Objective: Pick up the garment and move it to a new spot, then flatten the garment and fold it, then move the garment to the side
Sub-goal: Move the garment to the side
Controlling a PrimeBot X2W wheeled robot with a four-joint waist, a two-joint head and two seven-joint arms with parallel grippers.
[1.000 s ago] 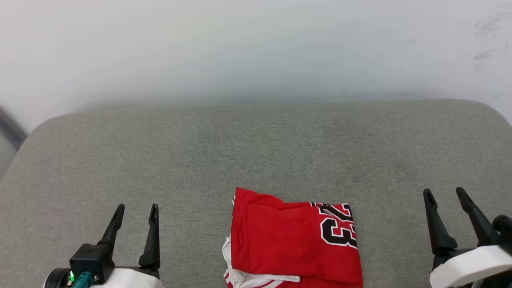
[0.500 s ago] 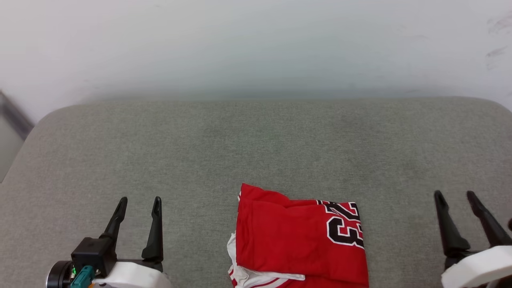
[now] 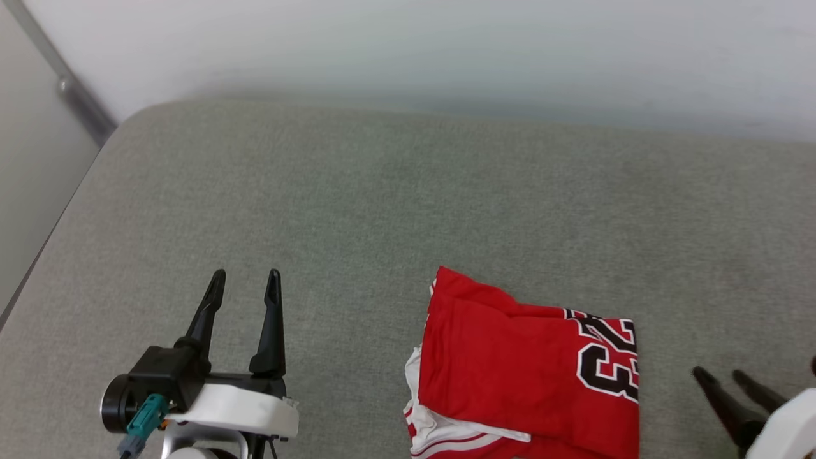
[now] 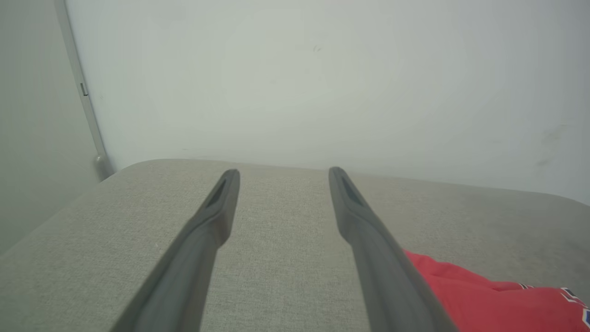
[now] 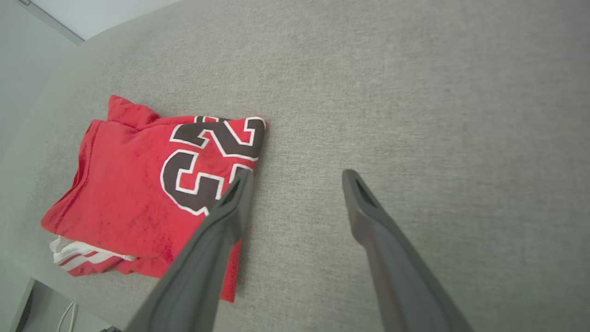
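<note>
Folded garment (image 3: 523, 376); my left gripper (image 3: 247, 275) and right gripper (image 3: 719, 373) both stand apart.
Right wrist view: the black number (image 5: 212, 157). Left wrist view: white wall (image 4: 322, 83) behind grey cushion (image 4: 276, 221).

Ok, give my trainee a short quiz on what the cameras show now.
1. True or false: the garment lies folded on the grey cushion.
2. Which digits show on it? A 23, B 45, C 10.
3. What do the left gripper and the right gripper hold?
Key: 1 true; 2 A; 3 nothing, both have their fingers open.
</note>
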